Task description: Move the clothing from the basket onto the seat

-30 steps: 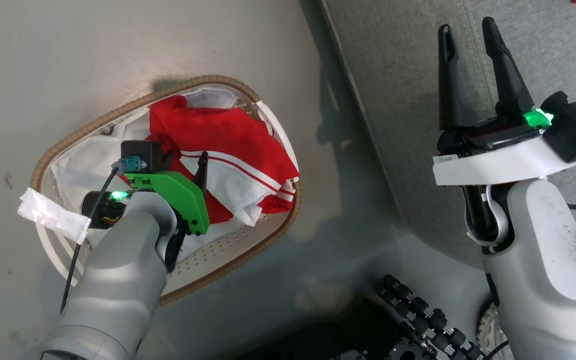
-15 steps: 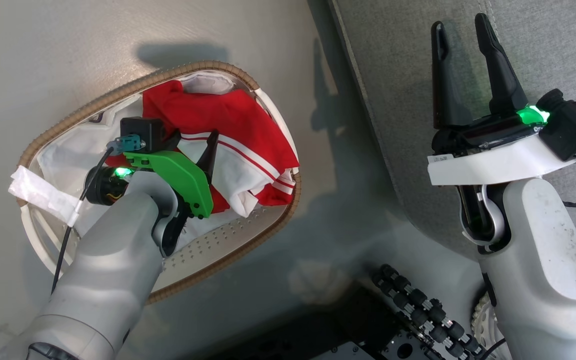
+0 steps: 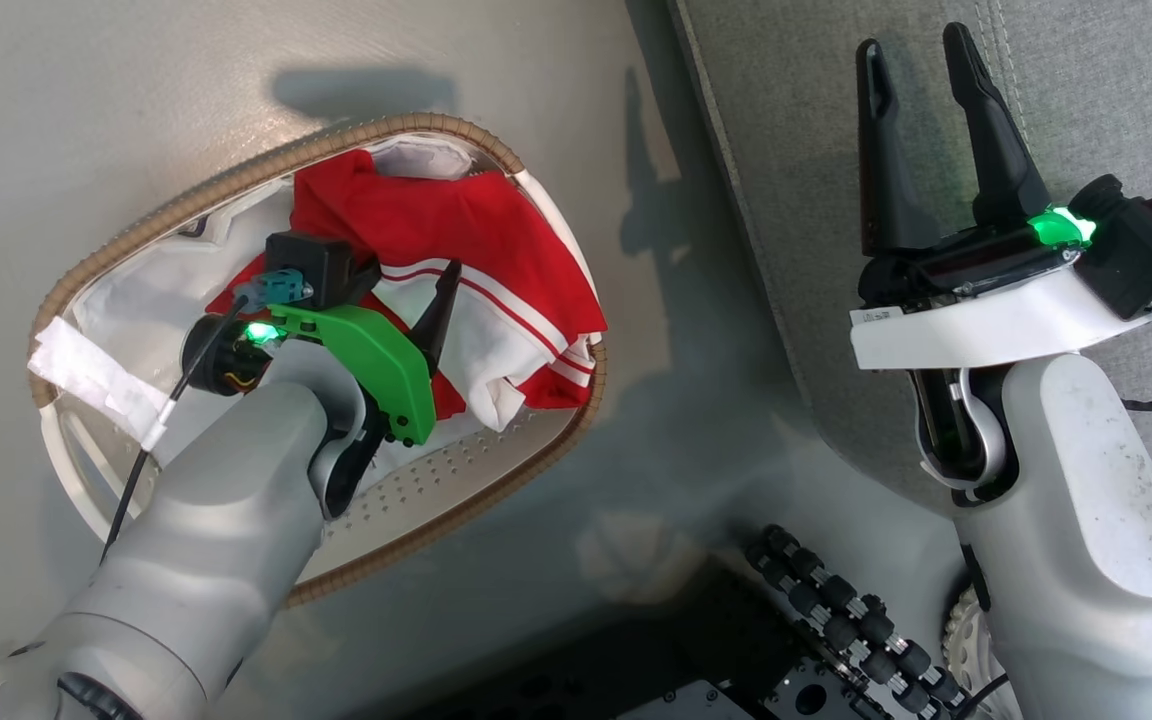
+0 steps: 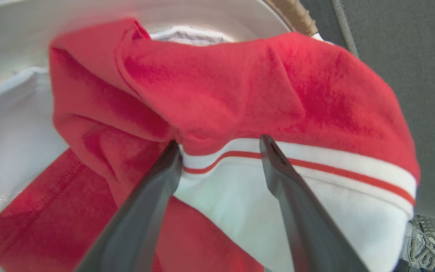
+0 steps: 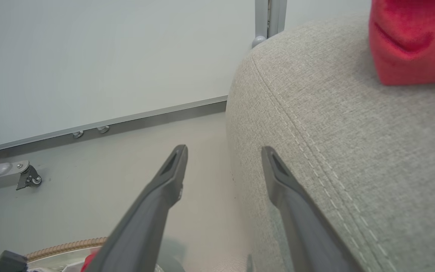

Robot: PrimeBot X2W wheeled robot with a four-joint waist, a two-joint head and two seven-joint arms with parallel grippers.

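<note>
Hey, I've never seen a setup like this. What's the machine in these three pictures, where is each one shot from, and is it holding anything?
It is a wheeled robot with two arms. The wide picture comes from a camera on its head, looking down at a pale floor: a basket holds red and white clothing, beside a big grey seat. The other two come from a camera on each wrist, looking along that gripper's two dark fingers. The left gripper is open, fingertips at the clothing's white stripe, gripping nothing yet. The right gripper is open and empty by the seat's edge. Farther along the seat lies another red item.
</note>
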